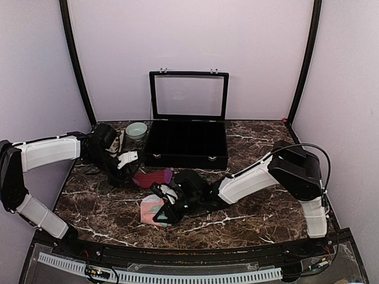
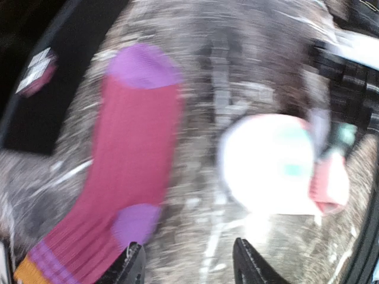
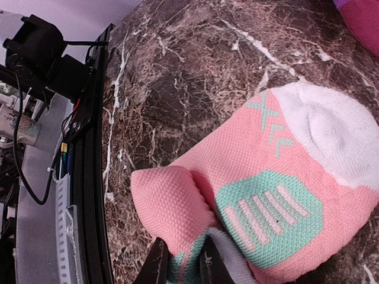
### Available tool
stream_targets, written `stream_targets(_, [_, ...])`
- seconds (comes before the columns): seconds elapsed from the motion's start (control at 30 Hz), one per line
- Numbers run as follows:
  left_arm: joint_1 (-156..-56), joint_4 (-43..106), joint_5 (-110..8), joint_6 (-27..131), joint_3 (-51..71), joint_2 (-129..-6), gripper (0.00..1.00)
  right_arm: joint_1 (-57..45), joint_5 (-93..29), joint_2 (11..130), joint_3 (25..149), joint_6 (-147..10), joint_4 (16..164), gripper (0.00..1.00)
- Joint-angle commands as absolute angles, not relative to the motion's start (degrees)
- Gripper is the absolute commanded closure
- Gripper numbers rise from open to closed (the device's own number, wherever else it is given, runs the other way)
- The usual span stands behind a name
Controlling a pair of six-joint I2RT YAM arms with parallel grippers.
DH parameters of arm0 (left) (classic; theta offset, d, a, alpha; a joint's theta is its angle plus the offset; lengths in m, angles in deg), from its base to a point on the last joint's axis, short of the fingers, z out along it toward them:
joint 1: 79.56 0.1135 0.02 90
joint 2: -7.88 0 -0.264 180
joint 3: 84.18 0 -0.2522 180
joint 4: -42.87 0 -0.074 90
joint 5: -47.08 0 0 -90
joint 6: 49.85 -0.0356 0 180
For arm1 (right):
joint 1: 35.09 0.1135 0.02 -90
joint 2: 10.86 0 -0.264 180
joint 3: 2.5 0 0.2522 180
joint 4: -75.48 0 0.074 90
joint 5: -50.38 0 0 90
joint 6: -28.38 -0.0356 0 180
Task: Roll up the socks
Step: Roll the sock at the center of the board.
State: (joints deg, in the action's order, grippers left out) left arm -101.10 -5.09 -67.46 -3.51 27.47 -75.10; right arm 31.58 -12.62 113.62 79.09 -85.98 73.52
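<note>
**A:** Where do the socks lie?

**B:** Both are on the marble table (image 1: pixel 100 207), in front of the black case (image 1: pixel 186 145). The salmon-pink sock (image 3: pixel 278 195) is nearer the arms. The maroon sock (image 2: pixel 133 160) lies flat just beyond it, with bare marble between them.

**A:** And the fingers?

**B:** The right gripper (image 3: pixel 183 249) has its fingers narrow, nipped onto the mint-and-grey cuff edge of the salmon-pink sock, where the pink fabric bunches into a small fold. The left gripper (image 2: pixel 188 248) hangs over the cuff end of the maroon sock with its fingers apart and nothing between them. Its view is blurred, so I can tell no finer detail.

**A:** So the step in hand?

**B:** As I read it, the first turn of the roll on the pink sock, cuff toward the white toe.

**A:** How to do it well?

**B:** Keep the pinch low and close to the table, and tuck that first fold tight, since a slack core likely gives a loose roll. Carry the cuff straight along the sock's length, not sideways, or the roll skews.

**A:** What could spoil it?

**B:** The sock may slide on the marble instead of turning over. The free left gripper could pin the toe end — lightly, I'd say. The pinched edge also looks thin and may slip out.
</note>
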Motion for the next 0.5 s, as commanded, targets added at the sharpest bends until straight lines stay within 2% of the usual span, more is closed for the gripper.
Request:
stream_targets(0.0, [-107.4,-8.3,-71.8,-9.8,32.8,-71.5,0.49,32.4,-14.7,132.5,71.1,-81.9,118.5,0.91])
stream_targets(0.23, [-119.8,-3.5,-70.0,-10.3,37.1,-72.1,0.52,30.9,-11.3,134.4,72.1,-79.9,121.2,0.9])
stream_targets(0.47, [-124.2,-1.9,-69.1,-9.0,37.6,-70.9,0.52,30.5,-10.2,134.5,74.7,-81.3,123.7,0.9])
